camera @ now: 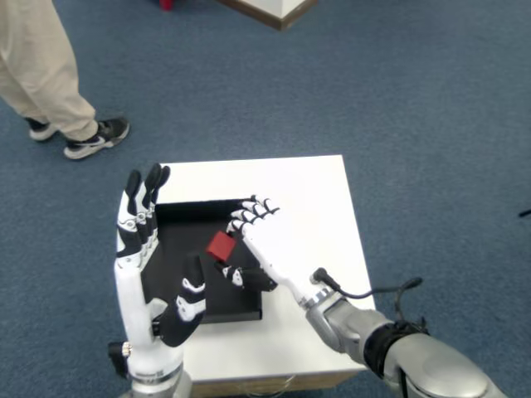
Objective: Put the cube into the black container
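Note:
The red cube (221, 245) is in the air over the black container (187, 217), near its middle right. My right hand (264, 247) reaches in from the right, over the container's right wall. Its curled fingers (251, 212) touch the cube's upper right side and its thumb (235, 275) lies just below the cube, so the hand is shut on it. The left hand (148, 274) stands upright and open over the container's left side, hiding that part of the floor.
The container sits on the left half of a small white table (311, 195) on blue carpet. A person's legs and shoes (79, 128) stand at the upper left. A furniture corner (278, 10) shows at the top edge.

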Available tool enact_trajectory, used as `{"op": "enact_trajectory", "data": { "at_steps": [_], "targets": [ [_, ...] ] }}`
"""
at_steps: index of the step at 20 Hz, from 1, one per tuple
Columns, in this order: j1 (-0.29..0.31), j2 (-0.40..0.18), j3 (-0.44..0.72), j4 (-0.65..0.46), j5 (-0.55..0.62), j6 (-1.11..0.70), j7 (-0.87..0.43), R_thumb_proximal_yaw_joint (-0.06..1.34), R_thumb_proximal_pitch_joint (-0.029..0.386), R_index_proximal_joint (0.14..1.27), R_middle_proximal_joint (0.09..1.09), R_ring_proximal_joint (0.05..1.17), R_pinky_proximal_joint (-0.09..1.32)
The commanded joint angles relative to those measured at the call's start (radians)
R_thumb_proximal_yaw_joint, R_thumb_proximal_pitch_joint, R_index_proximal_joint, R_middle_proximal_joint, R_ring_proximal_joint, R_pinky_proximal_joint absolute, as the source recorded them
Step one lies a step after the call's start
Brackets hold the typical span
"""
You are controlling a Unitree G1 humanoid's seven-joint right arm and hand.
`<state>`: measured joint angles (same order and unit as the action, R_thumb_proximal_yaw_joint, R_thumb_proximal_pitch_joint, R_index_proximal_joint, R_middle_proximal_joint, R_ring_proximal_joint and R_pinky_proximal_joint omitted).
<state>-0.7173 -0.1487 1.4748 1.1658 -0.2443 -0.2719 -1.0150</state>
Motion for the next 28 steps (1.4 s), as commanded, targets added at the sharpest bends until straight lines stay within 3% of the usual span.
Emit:
{"op": "enact_trajectory", "data": {
  "at_steps": [1, 10, 11, 12, 13, 16, 26, 28],
  "targets": [
    [-0.035, 0.003, -0.014, -0.023, -0.007, 0.02, 0.014, 1.2, 0.169, 1.06, 0.46, 0.35, 0.26],
    [-0.013, 0.009, -0.003, -0.074, -0.03, 0.048, 0.035, 1.18, 0.167, 1.04, 0.45, 0.34, 0.26],
    [-0.011, 0.01, -0.002, -0.075, -0.032, 0.047, 0.036, 1.08, 0.161, 0.93, 0.45, 0.34, 0.26],
    [-0.01, 0.01, -0.002, -0.077, -0.034, 0.046, 0.041, 0.83, 0.135, 0.76, 0.44, 0.34, 0.26],
    [-0.009, 0.01, -0.001, -0.078, -0.038, 0.049, 0.05, 0.67, 0.109, 0.65, 0.43, 0.33, 0.26],
    [-0.008, 0.011, 0.0, -0.085, -0.059, 0.081, 0.059, 0.55, 0.087, 0.59, 0.39, 0.31, 0.25],
    [-0.017, 0.006, -0.008, -0.113, -0.074, 0.132, 0.061, 0.48, 0.075, 0.59, 0.33, 0.28, 0.2],
    [-0.02, 0.0, -0.017, -0.112, -0.045, 0.125, 0.041, 0.48, 0.073, 0.54, 0.33, 0.28, 0.2]
  ]
}}
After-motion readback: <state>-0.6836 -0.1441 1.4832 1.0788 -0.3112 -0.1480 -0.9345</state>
